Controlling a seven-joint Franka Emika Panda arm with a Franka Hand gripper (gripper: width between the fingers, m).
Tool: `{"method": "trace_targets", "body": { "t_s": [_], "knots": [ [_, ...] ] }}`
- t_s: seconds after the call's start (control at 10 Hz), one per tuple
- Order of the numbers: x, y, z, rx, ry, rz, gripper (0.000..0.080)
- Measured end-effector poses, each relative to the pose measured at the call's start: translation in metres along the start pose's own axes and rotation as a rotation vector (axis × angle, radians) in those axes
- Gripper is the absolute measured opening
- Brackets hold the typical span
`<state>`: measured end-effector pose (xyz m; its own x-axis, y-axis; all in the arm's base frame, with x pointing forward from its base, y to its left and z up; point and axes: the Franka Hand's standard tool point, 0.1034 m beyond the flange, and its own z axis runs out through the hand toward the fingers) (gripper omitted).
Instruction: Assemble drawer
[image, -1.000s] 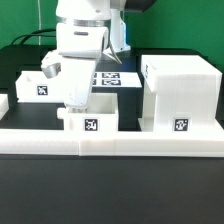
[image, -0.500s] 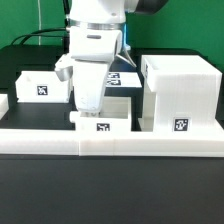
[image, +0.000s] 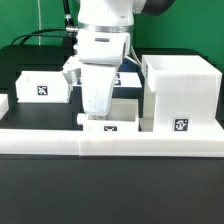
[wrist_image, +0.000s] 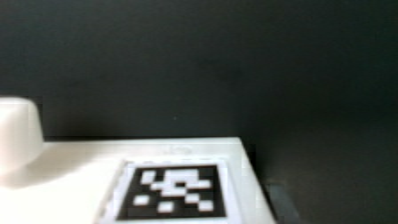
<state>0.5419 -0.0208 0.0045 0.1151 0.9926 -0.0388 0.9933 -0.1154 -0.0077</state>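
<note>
Smooth white plastic on a black worktop (image: 110, 188): one cube-like casing (image: 180, 95) and two small open-top boxes, a nearer box (image: 113, 122) and a farther box (image: 42, 87). The gripper (image: 97, 110) is at the nearer box; how far it is open cannot be told.

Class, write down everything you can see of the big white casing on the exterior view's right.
The casing is a big, cube-like box, seemingly smooth white plastic. Its top looks rimmed around a hollow. A black-and-white square tag sits low on its front face. It stands upright behind the long white rail, which hides its base. A small box stands close at its side; whether they touch cannot be told.
</note>
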Motion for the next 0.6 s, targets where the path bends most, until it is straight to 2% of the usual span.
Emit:
{"method": "trace_targets", "body": {
  "t_s": [0.2,0.3,0.6],
  "knots": [
    [0.004,0.001,-0.0015,-0.032,-0.011,-0.032,0.0042],
    [0.002,0.0021,-0.004,-0.037,-0.01,-0.023,0.0042],
    [0.0051,-0.0001,-0.0015,-0.031,-0.014,-0.035,0.0042]
  ]
}}
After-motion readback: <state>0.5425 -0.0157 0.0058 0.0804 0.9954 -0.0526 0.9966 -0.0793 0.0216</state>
